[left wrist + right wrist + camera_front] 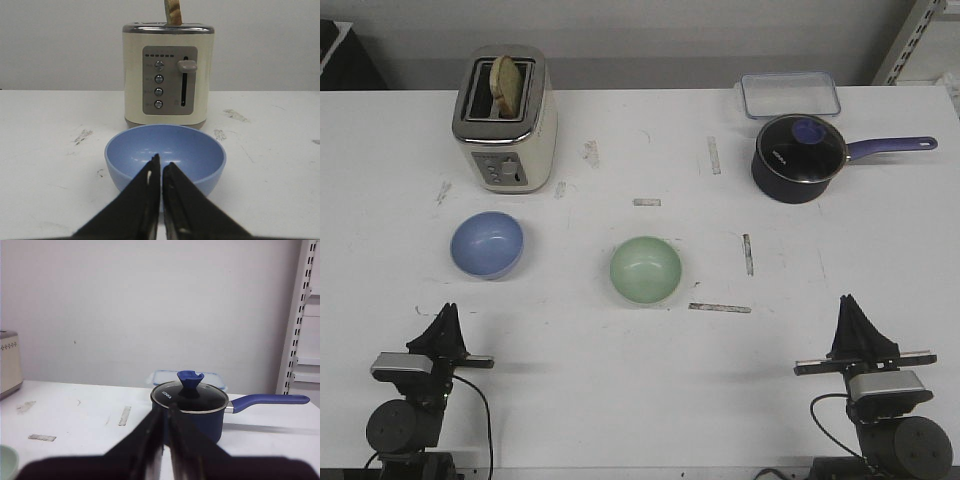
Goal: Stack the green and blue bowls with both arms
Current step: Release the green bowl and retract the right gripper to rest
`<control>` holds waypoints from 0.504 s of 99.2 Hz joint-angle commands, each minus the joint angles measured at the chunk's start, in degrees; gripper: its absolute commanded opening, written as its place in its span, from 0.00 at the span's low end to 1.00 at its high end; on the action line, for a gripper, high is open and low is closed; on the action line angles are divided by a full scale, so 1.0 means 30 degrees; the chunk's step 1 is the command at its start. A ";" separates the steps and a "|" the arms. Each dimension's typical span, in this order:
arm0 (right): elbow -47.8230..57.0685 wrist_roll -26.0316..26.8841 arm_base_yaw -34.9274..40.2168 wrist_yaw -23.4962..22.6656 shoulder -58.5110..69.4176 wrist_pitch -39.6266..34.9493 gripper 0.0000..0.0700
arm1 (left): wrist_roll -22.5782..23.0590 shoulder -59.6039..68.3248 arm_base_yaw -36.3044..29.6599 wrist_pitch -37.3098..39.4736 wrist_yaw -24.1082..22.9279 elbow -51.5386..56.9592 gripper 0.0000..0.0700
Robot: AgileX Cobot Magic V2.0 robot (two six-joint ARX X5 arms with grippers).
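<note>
1. Nothing stacked yet. Blue bowl (487, 245) and green bowl (645, 270) sit apart on the bench (620, 380), each upright and holding nothing.
2. Left hand (447, 312) parked at the near edge, clenched with fingers pressed together, grasping nothing. Blue bowl straight ahead of its tips, near but not touched.
3. Right hand (849, 305) likewise clenched and without a load. Green bowl ahead and well off to its left side, farther from it than the blue bowl is from the left hand.
4. Whole job still ahead, by the look of it: open a hand, reach, grip one bowl by the rim, lift, seat it in the other (second arm presumably to steady or hand over).
5. Left wrist view: blue bowl (165, 157) dead ahead of the left hand (160, 162), toaster (169, 75) close behind it with a slice sticking out of the top. Green bowl absent from this view.
6. Right wrist view: right hand (165, 412) aimed at the lidded saucepan (192, 407) and a clear container (165, 376) behind it, not at a bowl. Only a sliver of green bowl (7, 462) at the frame edge.
7. Front view alone gives both bowls together and the gap between them (neither wrist view does).
</note>
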 commanded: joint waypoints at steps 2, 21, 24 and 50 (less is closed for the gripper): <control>0.0087 -0.0087 0.0029 0.0000 -0.0087 0.0182 0.01 | -0.0685 -0.0029 0.0015 0.0882 -0.0022 -0.0350 0.00; 0.0087 -0.0087 0.0029 0.0000 -0.0087 0.0182 0.01 | -0.0823 0.0131 0.0015 0.0874 -0.0634 0.0845 0.00; 0.0087 -0.0087 0.0029 0.0000 -0.0087 0.0182 0.01 | -0.0823 0.0189 0.0015 0.0656 -0.0801 0.1188 0.00; 0.0087 -0.0087 0.0029 0.0000 -0.0087 0.0182 0.01 | -0.0823 0.2426 0.0015 -0.1450 -0.1450 0.5020 0.00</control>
